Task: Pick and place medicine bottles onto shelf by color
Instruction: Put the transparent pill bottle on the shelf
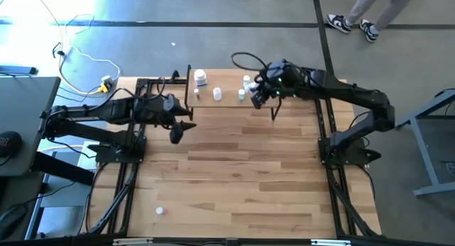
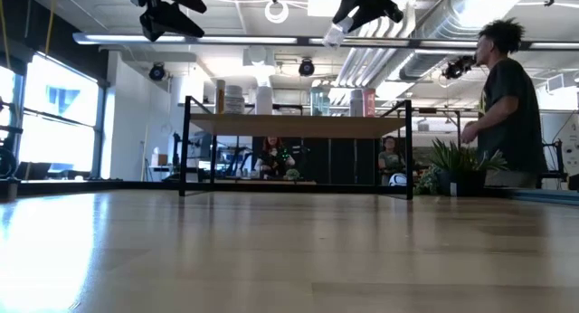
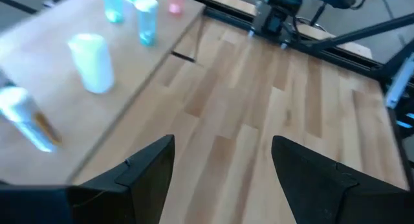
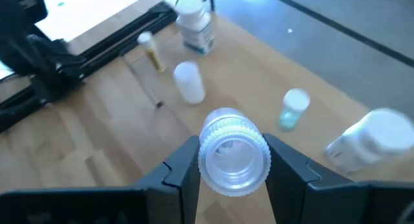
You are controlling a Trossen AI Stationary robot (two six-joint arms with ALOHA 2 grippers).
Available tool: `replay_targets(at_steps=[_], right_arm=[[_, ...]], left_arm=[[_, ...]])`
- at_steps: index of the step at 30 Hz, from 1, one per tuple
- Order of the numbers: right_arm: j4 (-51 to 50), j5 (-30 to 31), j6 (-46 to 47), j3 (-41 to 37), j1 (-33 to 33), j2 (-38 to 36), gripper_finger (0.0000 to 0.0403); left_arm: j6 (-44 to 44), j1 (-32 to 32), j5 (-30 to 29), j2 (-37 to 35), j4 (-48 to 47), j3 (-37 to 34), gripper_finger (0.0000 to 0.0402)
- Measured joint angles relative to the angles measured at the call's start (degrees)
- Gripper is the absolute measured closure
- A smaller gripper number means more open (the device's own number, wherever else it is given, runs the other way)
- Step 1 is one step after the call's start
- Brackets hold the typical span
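The shelf [image 1: 234,97] [image 2: 298,125] stands at the table's far side on thin black legs, with several medicine bottles upright on it: a large white one [image 4: 194,26], a plain white one [image 4: 189,81] [image 3: 94,62], a teal one [image 4: 294,107] [image 3: 147,20] and a pink one [image 3: 174,0]. Above the shelf's right part my right gripper [image 1: 257,97] [image 4: 233,146] is shut on a clear bottle [image 4: 233,153] [image 2: 334,34]. My left gripper [image 1: 175,134] [image 3: 223,143] hangs open and empty in the air, just near of the shelf's left end. My right gripper pinches the clear bottle between its two fingers [image 4: 184,169], which sit on opposite sides just behind its ribbed round end [image 4: 234,130]. That end faces back toward the wrist. The gripper slants down from the right, and the bottle is lifted clear, high above the shelf.
One small bottle [image 1: 160,211] lies alone on the table near the front left edge. A person [image 2: 507,105] stands beyond the table's far right corner. Bare tabletop [image 1: 249,175] stretches between the arms.
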Motion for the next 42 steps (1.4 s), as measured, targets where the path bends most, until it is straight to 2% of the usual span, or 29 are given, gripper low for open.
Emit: replay_targets(at_steps=[5,14,25,36,42], right_arm=[[-0.3,-0.1,-2.5,4.8,-3.0,3.5,0.0283],[-0.2,0.1,-6.4,15.0,-7.4,10.4,0.0283],[0.6,0.4,-11.8,27.1,-9.5,20.4,0.0283],[-1.9,-6.0,-14.8,28.7,-10.2,28.5,0.0283],[-5.2,-6.2,-16.8,28.7,-10.3,32.0,0.0283]], left_arm=[[3.1,3.4,1.7,-1.7,-0.8,0.0,0.0154],[8.7,7.2,1.4,-4.0,-6.6,0.0,0.0154],[12.4,9.7,1.0,-4.8,-10.0,0.0,0.0154],[12.3,14.9,0.0,-5.2,-10.1,0.0,0.0154],[12.4,16.2,0.0,-5.2,-10.1,0.0,0.0154]])
